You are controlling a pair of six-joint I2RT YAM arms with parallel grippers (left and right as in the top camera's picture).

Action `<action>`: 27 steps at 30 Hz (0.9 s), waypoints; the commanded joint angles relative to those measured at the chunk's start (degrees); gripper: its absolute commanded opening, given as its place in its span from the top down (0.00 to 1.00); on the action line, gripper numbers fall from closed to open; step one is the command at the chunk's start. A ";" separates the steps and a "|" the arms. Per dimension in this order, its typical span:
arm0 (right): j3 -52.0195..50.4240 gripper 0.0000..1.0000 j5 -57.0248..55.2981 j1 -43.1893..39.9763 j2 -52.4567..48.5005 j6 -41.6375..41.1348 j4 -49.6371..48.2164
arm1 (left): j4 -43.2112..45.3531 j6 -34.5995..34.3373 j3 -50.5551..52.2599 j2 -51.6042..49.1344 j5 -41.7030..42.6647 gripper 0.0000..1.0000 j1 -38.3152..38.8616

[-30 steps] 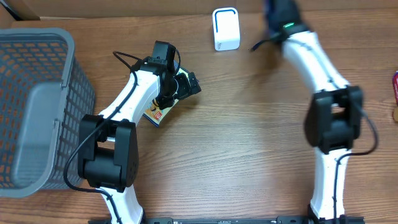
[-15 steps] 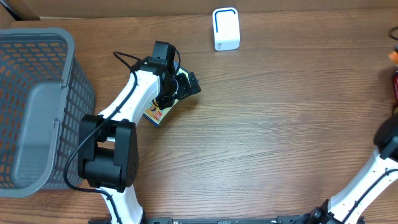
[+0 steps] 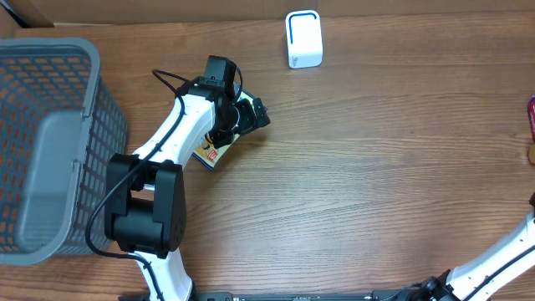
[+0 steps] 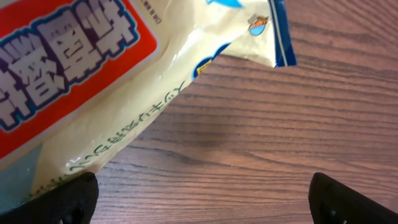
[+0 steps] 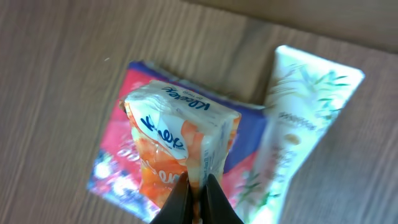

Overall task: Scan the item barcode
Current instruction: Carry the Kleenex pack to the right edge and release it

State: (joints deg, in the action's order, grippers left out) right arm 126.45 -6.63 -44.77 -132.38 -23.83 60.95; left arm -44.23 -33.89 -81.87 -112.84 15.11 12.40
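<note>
A soft, crinkled plastic tissue pack (image 5: 180,149), white with orange and blue print, is pinched at its edge by the right gripper (image 5: 197,186). Behind it a flat red-and-blue packet (image 5: 112,168) and a smooth white tube (image 5: 298,118) lie on the wood-grain table (image 5: 62,62). The left gripper (image 4: 199,208) is spread wide over a glossy cream pouch (image 4: 93,93). A rounded white scanner (image 3: 303,38) sits at the far edge.
</note>
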 commanded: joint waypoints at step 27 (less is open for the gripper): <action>-3.32 0.00 15.82 0.15 9.01 -0.42 -0.20 | -0.31 12.17 -3.72 1.01 14.99 0.00 -0.50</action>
State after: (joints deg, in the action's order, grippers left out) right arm 123.17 5.82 -44.56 -130.02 -23.97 61.30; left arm -43.92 -28.53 -82.61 -112.84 23.07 12.34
